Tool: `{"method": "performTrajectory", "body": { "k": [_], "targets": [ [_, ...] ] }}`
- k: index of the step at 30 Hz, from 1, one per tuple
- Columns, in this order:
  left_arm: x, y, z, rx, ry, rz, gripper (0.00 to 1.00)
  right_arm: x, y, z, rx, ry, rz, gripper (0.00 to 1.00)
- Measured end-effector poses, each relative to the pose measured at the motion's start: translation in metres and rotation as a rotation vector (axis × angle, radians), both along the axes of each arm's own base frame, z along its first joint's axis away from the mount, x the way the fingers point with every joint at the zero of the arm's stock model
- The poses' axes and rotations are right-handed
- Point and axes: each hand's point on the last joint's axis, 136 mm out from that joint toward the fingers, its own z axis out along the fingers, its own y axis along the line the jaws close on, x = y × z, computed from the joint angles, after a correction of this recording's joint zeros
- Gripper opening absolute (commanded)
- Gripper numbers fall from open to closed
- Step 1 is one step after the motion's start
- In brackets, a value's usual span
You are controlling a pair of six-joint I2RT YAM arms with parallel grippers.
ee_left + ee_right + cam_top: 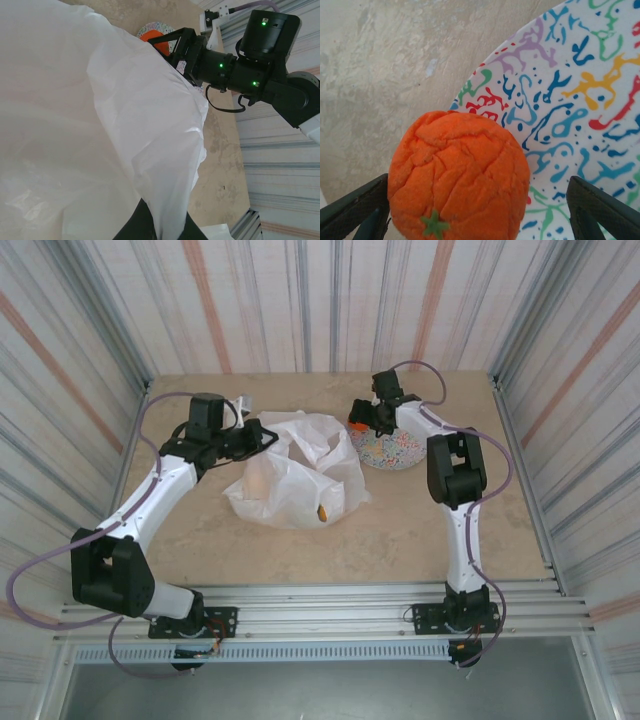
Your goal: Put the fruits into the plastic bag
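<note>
From above: clamps shut on the rim of the plastic bag (295,480) with the left gripper (262,437); hangs the right gripper (362,420), jaws spread, at the plate (400,452) just beside the bag. Possibly a small fruit (321,511) inside already, though hard to tell through the film.

From the left wrist: loose white folds of the plastic bag (100,125), draped high in front of the plate (152,26).

From the right wrist: straddles the orange fruit (460,175) at the plate's edge, not yet gripping. Could squirt it off the rim if closed off-centre, or snag that loose film on delivery. Bare mottled beige table (420,530), striped walls (320,300) all round.
</note>
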Motion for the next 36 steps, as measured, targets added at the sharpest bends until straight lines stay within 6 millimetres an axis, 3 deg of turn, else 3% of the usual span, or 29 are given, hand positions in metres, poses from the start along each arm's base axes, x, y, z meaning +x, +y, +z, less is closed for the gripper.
{"method": "performTrajectory", "body": {
  "k": [10,20,28,32,36],
  "targets": [
    [0.000,0.000,0.000,0.000,-0.001,-0.001,0.00,0.012,0.011,0.002,0.033,0.000,0.029,0.70],
    [0.000,0.000,0.000,0.000,-0.003,-0.005,0.00,0.006,-0.002,0.004,0.027,0.006,0.029,0.62],
    [0.000,0.000,0.000,0.000,-0.003,-0.005,0.00,-0.035,-0.045,0.029,0.027,0.009,-0.023,0.62],
    [0.000,-0.001,0.000,-0.002,-0.003,-0.007,0.00,-0.073,-0.060,0.054,0.069,-0.020,-0.033,0.61],
    [-0.001,-0.001,0.001,-0.002,-0.002,-0.008,0.00,-0.125,-0.053,0.076,0.156,-0.054,0.000,0.62]
  ]
}}
